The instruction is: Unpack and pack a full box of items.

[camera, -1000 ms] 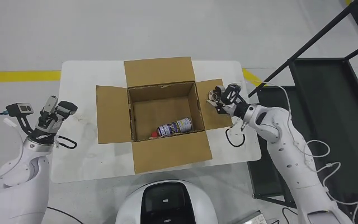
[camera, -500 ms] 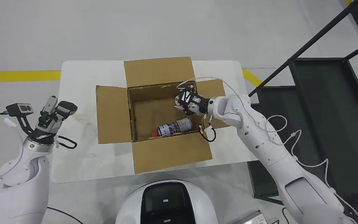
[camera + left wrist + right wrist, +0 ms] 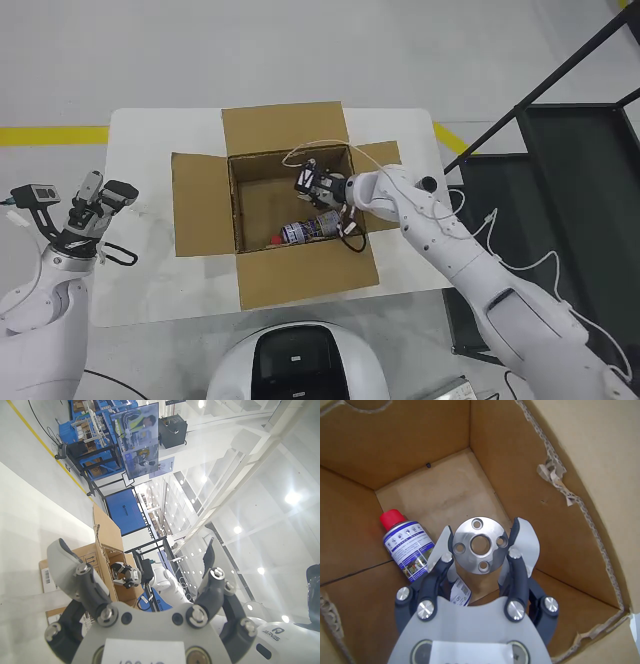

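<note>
The box [image 3: 285,128] stands open in the middle of the table [image 3: 150,290], all four flaps folded out. The right arm [image 3: 430,215] reaches in from the table's right edge, and the right jaws hang inside the box over the far right part of its floor. They are clamped on a flange [image 3: 480,545], a round steel disc with a centre bore and small bolt holes. It is gripped across its rim, with the flat face turned up towards the wrist.

A spray can [image 3: 312,228] lies on its side on the box floor, close to the near wall. Its long axis runs roughly along the table's near edge, red cap pointing towards the left edge. It lies just to the near-edge side of the right jaws and lower down, not touching the flange. Bare cardboard shows between the can and the far and right walls, under the flange.

This looks like the packing half of the task. The flange likely has to go down on that bare patch, so the jaws should keep to the far side of the can as they descend.

The left arm [image 3: 75,235] is at the table's left edge, well apart from the box, its jaws spread wide and holding nothing.
</note>
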Tool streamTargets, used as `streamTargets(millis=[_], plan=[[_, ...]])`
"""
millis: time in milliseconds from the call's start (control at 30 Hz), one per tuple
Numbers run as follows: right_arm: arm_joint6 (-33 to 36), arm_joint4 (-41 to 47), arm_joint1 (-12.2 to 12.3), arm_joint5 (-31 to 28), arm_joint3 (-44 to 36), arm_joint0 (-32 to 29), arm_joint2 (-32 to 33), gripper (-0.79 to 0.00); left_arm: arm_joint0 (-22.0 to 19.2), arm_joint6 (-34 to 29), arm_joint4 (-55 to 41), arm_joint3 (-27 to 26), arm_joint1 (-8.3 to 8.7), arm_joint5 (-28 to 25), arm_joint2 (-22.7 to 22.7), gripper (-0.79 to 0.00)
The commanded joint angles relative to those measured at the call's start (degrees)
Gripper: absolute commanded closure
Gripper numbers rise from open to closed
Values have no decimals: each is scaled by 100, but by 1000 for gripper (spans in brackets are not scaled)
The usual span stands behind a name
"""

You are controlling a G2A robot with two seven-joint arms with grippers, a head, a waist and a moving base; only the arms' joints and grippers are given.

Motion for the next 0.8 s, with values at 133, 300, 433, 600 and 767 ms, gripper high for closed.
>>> streamTargets(millis=[133, 300, 433, 600, 767], plan=[[-260, -60, -95, -38, 497, 160, -78, -785, 0, 0, 0, 0, 0, 0, 0, -785], [-648, -9, -18, -490, 392, 63, 118, -785, 0, 0, 0, 0, 0, 0, 0, -785], [-929, 305, 221, -1133, -109, -295, 695, -785, 0, 0, 0, 0, 0, 0, 0, -785], [-926, 816, 659, -1753, -1414, -1251, 1944, -785, 0, 0, 0, 0, 0, 0, 0, -785], [-883, 1359, 1021, -1928, -2759, -2557, 3467, -785, 0, 0, 0, 0, 0, 0, 0, -785]])
